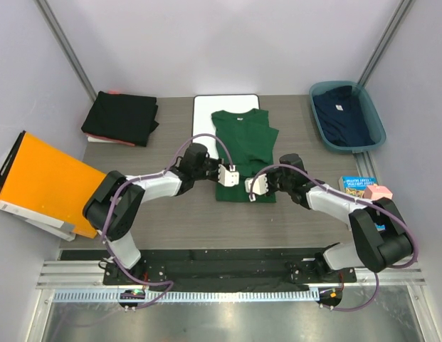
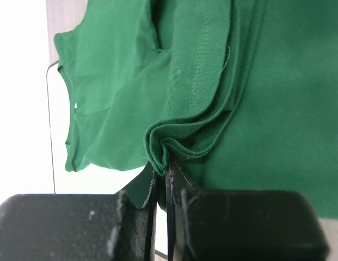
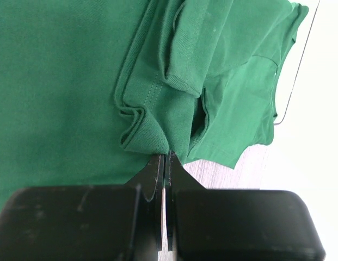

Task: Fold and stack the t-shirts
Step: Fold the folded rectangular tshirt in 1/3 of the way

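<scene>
Grey table point(image 1: 171, 214); left gripper point(image 2: 162, 169) and right gripper point(image 3: 165, 159) pinching green t-shirt point(image 1: 242, 139) hem at jaw tips; shallow bite, slip risk.

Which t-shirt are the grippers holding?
The dark green t-shirt, mid-table: the left gripper and right gripper are shut on its folded-up hem. The black stack lies far left; the navy one sits in the blue bin.

Grey table point(image 1: 171, 214) with white board point(image 1: 204, 117), black folded t-shirts point(image 1: 121, 117), blue bin point(image 1: 334, 85)
</scene>
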### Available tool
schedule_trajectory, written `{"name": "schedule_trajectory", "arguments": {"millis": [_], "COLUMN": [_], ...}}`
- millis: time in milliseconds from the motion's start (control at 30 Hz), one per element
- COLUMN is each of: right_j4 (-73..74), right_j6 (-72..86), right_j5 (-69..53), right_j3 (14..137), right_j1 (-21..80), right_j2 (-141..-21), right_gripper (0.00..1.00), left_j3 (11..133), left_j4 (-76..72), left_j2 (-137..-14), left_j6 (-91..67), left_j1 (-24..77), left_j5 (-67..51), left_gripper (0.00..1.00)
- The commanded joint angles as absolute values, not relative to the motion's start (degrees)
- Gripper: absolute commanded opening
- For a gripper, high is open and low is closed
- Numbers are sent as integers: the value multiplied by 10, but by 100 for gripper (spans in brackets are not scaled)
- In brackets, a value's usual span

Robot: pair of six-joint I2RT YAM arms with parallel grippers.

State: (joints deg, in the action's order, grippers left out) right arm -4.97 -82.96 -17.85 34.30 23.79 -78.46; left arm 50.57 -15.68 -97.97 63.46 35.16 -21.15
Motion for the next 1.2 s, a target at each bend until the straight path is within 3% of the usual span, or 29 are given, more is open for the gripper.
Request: {"name": "schedule_trajectory", "arguments": {"millis": [0,167,233,267,300,333,367,400,433,467,900,1067,1167], "right_j4": [-119,-164,-215,-236,-262,-279,-297,-301,-308,-316,-339,-161,26], "right_j6": [-809,-785,-765,-739,-727,-714,-700,-690,-687,-682,-643,-569,-540], "right_j5": [-168,-138,-88,-64,-42,-10,-4,-3,18,29,101,58,-82], "right_j3": [366,374,376,379,384,389,389,390,392,393,460,521,573], "right_j1": [233,230,231,231,230,230,226,223,222,221,205,204,196], "right_j2": [-803,-835,-851,-869,-877,-885,-889,-891,-893,-895,-932,-911,-885], "right_gripper": [1,4,27,52,60,69,82,85,86,87,88,89,89], "left_j3": [547,562,560,558,556,548,541,535,521,517,517,529,531], "left_j4": [-210,-221,-229,-237,-245,-256,-283,-299,-314,-342,-395,-417,-426], "left_j2": [-1004,-1025,-1027,-1027,-1027,-1026,-1024,-1024,-1024,-1024,-1023,-1035,-1035], "left_j6": [641,641,635,634,628,617,613,611,611,610,589,587,597], "left_j1": [343,339,338,338,338,338,337,337,337,337,338,339,340], "left_j5": [-229,-230,-226,-219,-213,-207,-195,-190,-185,-171,-90,-42,-11], "left_gripper": [5,6,17,28,34,47,72,74,76,84,85,85,85]}}
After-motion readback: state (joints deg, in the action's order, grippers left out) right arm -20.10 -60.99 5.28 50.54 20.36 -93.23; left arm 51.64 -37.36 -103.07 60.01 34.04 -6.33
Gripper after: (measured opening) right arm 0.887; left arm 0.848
